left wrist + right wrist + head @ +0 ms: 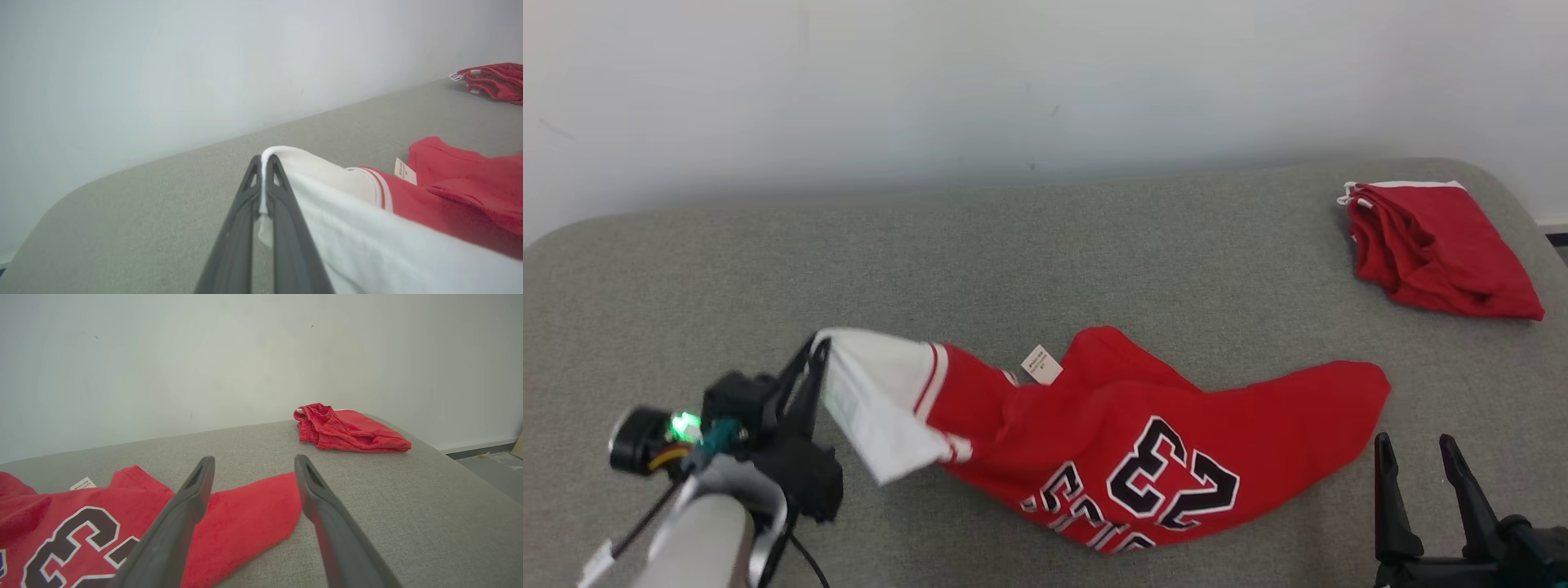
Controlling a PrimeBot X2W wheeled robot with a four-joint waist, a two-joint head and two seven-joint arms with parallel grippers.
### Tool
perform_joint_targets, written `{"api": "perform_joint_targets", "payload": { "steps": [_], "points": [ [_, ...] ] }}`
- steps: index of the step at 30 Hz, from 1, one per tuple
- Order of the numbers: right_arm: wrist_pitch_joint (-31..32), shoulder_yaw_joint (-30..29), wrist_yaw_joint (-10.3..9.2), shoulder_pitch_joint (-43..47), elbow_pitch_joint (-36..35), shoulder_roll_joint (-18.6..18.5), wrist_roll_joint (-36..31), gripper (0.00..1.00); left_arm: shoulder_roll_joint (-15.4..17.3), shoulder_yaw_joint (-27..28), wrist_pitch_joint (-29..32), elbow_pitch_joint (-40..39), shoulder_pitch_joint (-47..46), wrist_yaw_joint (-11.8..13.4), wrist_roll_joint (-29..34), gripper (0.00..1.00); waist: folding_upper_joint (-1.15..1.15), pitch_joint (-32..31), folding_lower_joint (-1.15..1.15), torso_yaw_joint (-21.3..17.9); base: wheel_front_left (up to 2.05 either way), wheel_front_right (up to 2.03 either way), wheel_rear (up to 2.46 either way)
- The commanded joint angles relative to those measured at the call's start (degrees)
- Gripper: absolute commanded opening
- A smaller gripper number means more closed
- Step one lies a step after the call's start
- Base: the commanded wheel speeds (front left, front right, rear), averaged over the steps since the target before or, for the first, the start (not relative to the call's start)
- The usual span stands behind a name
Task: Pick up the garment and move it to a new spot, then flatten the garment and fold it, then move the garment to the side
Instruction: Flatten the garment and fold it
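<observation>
The garment (1143,425) is a red jersey with a dark "23" and a white band at one end, lying crumpled across the middle of the grey table (1029,245). My left gripper (818,351) is shut on the white band, whose corner is lifted off the surface. In the left wrist view the two fingers of the left gripper (263,161) pinch the white cloth edge, with the garment (457,192) trailing off to the right. My right gripper (1421,445) stands open near the front right, just off the red end of the garment (245,522). Nothing lies between the right gripper's (253,469) spread fingers.
A second red cloth (1437,249), folded into a bundle, lies at the table's far right corner, also in the right wrist view as the red bundle (347,430). A pale wall rises behind the table. The table's rounded right edge drops to the floor (490,461).
</observation>
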Motion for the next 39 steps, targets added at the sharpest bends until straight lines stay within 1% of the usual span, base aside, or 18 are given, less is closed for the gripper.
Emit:
{"api": "perform_joint_targets", "payload": {
  "steps": [1,3,4,8,11,13,15,18,22,30,34,39],
  "points": [
    [-0.39,-0.18,-0.14,-0.96,0.14,0.4,0.31,1.0,1.88,-0.82,1.59,-2.22,-3.99,0.06,0.64,0.0,-0.01,1.19,-0.01,-0.96,0.0,0.0,0.0],
    [-0.48,-0.25,-0.14,-1.51,0.36,0.66,0.31,1.0,3.77,-2.42,3.72,-4.43,-7.71,0.04,0.29,0.0,-0.01,2.07,-0.01,-1.61,0.0,0.0,0.0],
    [-0.48,-0.25,-0.14,-1.51,0.36,0.66,0.31,1.0,3.77,-2.42,3.72,-4.43,-7.71,0.04,0.29,0.0,-0.01,2.07,-0.01,-1.61,0.0,0.0,0.0],
    [-0.65,-0.27,-0.14,-2.96,0.85,1.15,0.27,1.0,7.51,-4.89,7.02,-8.07,-15.21,0.05,-1.46,0.0,-0.01,4.18,-0.01,-3.21,0.0,0.0,0.0],
    [-0.75,-0.32,-0.14,-4.01,1.23,1.47,0.33,1.0,9.61,-6.5,8.94,-8.95,-20.12,0.04,-2.84,0.0,-0.01,5.81,-0.01,-4.34,0.0,0.0,0.0],
    [-0.77,-0.33,-0.13,-4.79,1.23,1.7,0.43,1.0,10.67,-7.18,10.14,-8.24,-22.85,0.04,-3.69,0.0,-0.01,6.84,-0.01,-5.04,0.0,0.0,0.0],
    [-0.77,-0.21,-0.13,-5.7,1.08,2.01,0.49,1.0,11.8,-8.42,11.32,-5.85,-25.81,0.03,-4.38,0.0,-0.01,8.21,-0.01,-6.09,0.0,0.0,0.0],
    [-0.78,0.1,-0.14,-6.67,1.13,2.23,0.47,1.0,12.84,-9.71,11.07,-2.78,-27.57,0.03,-4.98,0.0,-0.01,9.44,-0.01,-7.21,0.0,0.0,0.0],
    [-0.79,-0.01,-0.14,-7.67,1.11,2.48,0.3,1.0,13.54,-10.61,9.59,1.78,-29.23,0.03,-5.91,0.0,-0.01,10.88,-0.01,-8.39,0.0,0.0,0.0],
    [-0.8,-0.51,-0.14,-8.41,1.34,2.59,-0.14,1.0,13.06,-11.95,5.2,9.75,-32.17,0.03,-7.46,0.0,-0.01,11.94,-0.01,-8.91,0.0,0.0,0.0],
    [-0.8,-0.94,-0.13,-8.28,1.6,2.56,-0.51,1.0,12.9,-12.57,2.83,11.78,-34.24,0.03,-7.88,0.0,-0.01,11.23,-0.01,-8.36,0.0,0.0,0.0],
    [-0.79,-0.88,-0.14,-8.62,1.69,2.46,-0.65,1.0,12.81,-14.46,1.81,12.44,-38.5,0.02,-7.81,0.0,-0.01,10.26,-0.01,-7.9,0.0,0.0,0.0]
  ]
}}
